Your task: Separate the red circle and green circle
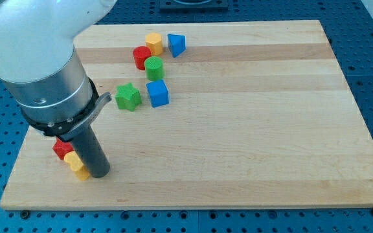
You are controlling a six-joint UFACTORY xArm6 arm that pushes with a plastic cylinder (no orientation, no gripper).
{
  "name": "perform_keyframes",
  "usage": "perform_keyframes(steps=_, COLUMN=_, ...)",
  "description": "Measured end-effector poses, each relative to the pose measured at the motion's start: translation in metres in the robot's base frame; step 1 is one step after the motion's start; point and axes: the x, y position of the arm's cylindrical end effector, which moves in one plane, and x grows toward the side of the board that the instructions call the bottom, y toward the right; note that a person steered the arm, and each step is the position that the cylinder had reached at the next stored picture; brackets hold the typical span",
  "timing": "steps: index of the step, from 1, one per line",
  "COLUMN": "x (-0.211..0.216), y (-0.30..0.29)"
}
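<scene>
Findings, with the green circle (153, 67) as my reference. I carry no jaws — only a dark rod, so there is nothing to report as apart, together or clamped.

The red circle (142, 57) sits just to the upper left of the green circle, and the two appear to touch. Separation has therefore not begun. A yellow block (153, 44), seemingly hexagonal, stands directly above the green circle and just beside the red one. A blue triangular block (177, 44) lies to the upper right. A blue cube (157, 93) lies just below the green circle, and a green star (127, 97) to its lower left.

My tip (98, 173) rests on the wooden board (271, 129) far to the lower left of the green circle, well apart from the pair. A red block (61, 149) and a second yellow block (77, 164) lie just beside the rod; their shapes are partly hidden by it.

Judgement: the step in hand is the approach. The next move calls for travel up and rightward past the green star without nudging it, then entry at the seam between the two circles. Pushing the red circle leftward looks cleanest — that side of it is free of neighbours.
</scene>
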Motion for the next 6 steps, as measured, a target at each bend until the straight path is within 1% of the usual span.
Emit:
perform_keyframes(steps=1, x=-0.020, y=0.054)
perform_keyframes(steps=2, x=-0.056, y=0.115)
perform_keyframes(steps=3, x=-0.094, y=0.188)
perform_keyframes(steps=4, x=-0.131, y=0.191)
perform_keyframes(steps=6, x=-0.251, y=0.177)
